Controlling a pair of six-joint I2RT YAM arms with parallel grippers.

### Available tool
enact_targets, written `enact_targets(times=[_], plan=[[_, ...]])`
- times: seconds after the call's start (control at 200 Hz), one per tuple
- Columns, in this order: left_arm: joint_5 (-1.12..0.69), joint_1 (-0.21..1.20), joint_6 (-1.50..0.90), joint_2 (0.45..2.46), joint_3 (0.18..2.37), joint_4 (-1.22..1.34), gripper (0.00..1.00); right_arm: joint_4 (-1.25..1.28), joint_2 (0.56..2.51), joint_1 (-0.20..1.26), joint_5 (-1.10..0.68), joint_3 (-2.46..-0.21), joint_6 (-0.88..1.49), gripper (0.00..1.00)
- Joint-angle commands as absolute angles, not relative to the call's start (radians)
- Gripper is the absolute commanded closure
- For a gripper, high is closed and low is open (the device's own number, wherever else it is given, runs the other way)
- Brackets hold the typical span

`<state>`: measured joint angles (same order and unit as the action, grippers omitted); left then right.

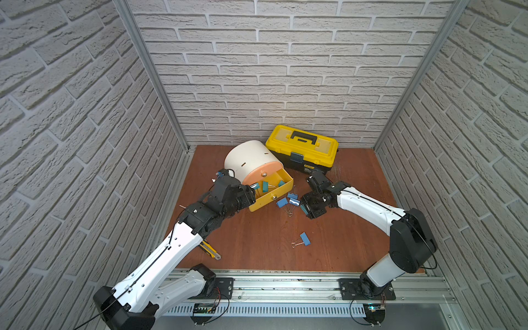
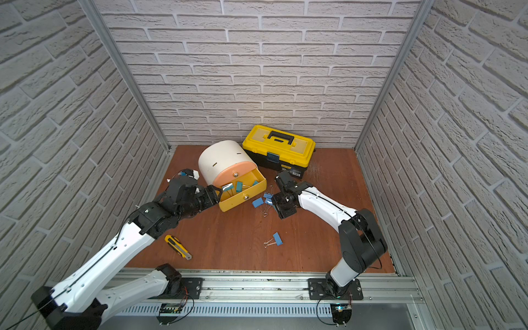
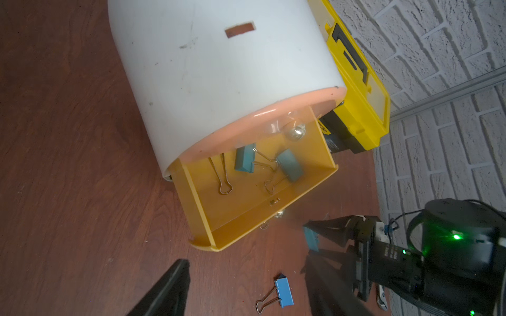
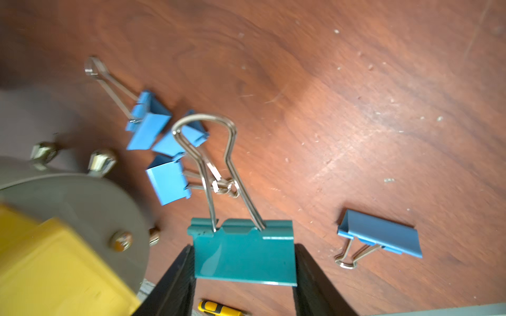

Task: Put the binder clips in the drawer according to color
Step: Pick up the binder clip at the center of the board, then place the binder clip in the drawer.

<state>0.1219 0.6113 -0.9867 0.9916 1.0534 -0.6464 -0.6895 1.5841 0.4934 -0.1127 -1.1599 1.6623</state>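
Teal binder clip (image 4: pixel 241 257), clenched by its ends in our right hand (image 4: pixel 243 247) at four o'clock of the open yellow drawer (image 1: pixel 268 200) (left hand (image 3: pixel 246 262) released, empty), could slip on its slick paint and drop among the blue clips (image 4: pixel 167 177).

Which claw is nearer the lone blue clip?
Right. The right gripper, gripping a teal binder clip, is just beyond the lone blue binder clip; the left gripper is farther, beside the yellow drawer.
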Motion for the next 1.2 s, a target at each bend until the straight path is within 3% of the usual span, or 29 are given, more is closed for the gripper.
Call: enact_targets(times=[0.0,0.545,0.885,1.195], plan=[[0.107,0.615,-0.946,1.012,1.107,-0.61,0.29,-0.734,1.531,0.489,-0.056,-1.2,1.616,0.5],[-0.067,0.515,-0.89,1.138,1.253,-0.65,0.29,-0.845,1.544,0.492,0.034,-1.481,1.376,0.51],[-0.21,0.405,-0.885,1.211,1.312,-0.672,0.29,-0.888,1.632,0.531,0.034,-1.698,1.272,0.52],[-0.219,0.378,-0.885,1.213,1.316,-0.671,0.29,-0.888,1.752,0.588,-0.023,-1.851,1.251,0.52]])
